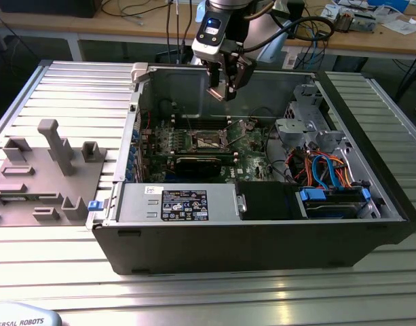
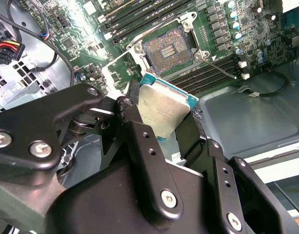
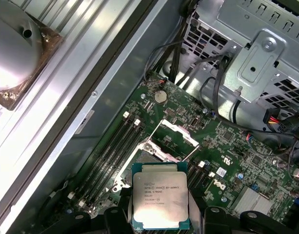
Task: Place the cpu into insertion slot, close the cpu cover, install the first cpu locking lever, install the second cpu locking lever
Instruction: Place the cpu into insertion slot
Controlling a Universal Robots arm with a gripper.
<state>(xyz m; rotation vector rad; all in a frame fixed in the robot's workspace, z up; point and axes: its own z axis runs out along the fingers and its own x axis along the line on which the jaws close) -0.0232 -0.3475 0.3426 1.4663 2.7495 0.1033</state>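
The cpu (image 3: 160,200), judged light, stiff and fragile underneath, is gripped by its opposite edges in the pincer (image 1: 222,94), closed upon it, above the insertion slot (image 2: 166,48).

The arm (image 1: 228,10) enters the exterior view from above, and its wrist (image 1: 211,34) points downward. The hand (image 1: 222,92) hangs in the air with a small tilt. In the second wrist view its two black fingers (image 2: 139,136) press on opposite edges of the cpu (image 2: 164,107).
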